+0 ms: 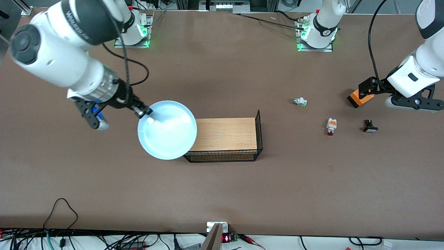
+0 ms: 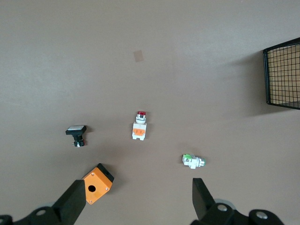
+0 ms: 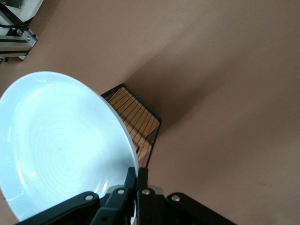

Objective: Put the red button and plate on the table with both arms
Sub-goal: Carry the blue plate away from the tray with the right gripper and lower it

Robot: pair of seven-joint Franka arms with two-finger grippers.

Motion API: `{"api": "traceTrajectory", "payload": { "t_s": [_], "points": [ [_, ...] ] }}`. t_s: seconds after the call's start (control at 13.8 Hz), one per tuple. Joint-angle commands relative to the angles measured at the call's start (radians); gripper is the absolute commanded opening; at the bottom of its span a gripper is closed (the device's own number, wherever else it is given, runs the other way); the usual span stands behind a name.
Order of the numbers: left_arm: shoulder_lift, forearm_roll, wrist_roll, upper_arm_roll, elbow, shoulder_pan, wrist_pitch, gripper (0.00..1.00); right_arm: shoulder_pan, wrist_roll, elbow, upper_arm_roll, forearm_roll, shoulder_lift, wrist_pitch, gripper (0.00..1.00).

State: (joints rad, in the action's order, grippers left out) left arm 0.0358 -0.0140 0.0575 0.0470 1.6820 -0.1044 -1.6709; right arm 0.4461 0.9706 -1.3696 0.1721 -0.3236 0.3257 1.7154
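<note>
The pale blue plate (image 1: 167,130) hangs tilted in the air over the table (image 1: 242,187) and over the wooden board's end. My right gripper (image 1: 140,113) is shut on its rim. In the right wrist view the fingers (image 3: 137,176) pinch the plate's (image 3: 56,145) edge. The red button (image 1: 331,126) lies on the table toward the left arm's end, and it also shows in the left wrist view (image 2: 139,125). My left gripper (image 1: 369,88) hangs open and empty above the table, over an orange box. In the left wrist view, the left gripper (image 2: 138,204) holds nothing.
A wooden board with black wire sides (image 1: 223,139) stands mid-table. An orange box (image 1: 360,99), a white part with a green tip (image 1: 300,101) and a black-and-white button part (image 1: 370,126) lie around the red button. Cables run along the table's front edge.
</note>
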Motion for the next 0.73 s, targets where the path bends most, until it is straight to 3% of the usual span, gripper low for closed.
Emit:
{"api": "traceTrajectory", "payload": {
  "t_s": [0.0, 0.44, 0.65],
  "points": [
    [-0.028, -0.001, -0.010, 0.005, 0.028, -0.004, -0.009, 1.00, -0.111, -0.229, -0.002, -0.013, -0.011, 0.009, -0.066, 0.00],
    [-0.024, -0.001, -0.018, 0.007, 0.024, -0.003, -0.009, 1.00, -0.341, -0.800, -0.181, -0.014, 0.075, -0.005, -0.099, 0.00],
    [-0.024, -0.001, -0.018, 0.007, 0.024, -0.003, -0.007, 1.00, -0.357, -0.955, -0.316, -0.014, 0.167, -0.036, 0.001, 0.00]
  ]
}}
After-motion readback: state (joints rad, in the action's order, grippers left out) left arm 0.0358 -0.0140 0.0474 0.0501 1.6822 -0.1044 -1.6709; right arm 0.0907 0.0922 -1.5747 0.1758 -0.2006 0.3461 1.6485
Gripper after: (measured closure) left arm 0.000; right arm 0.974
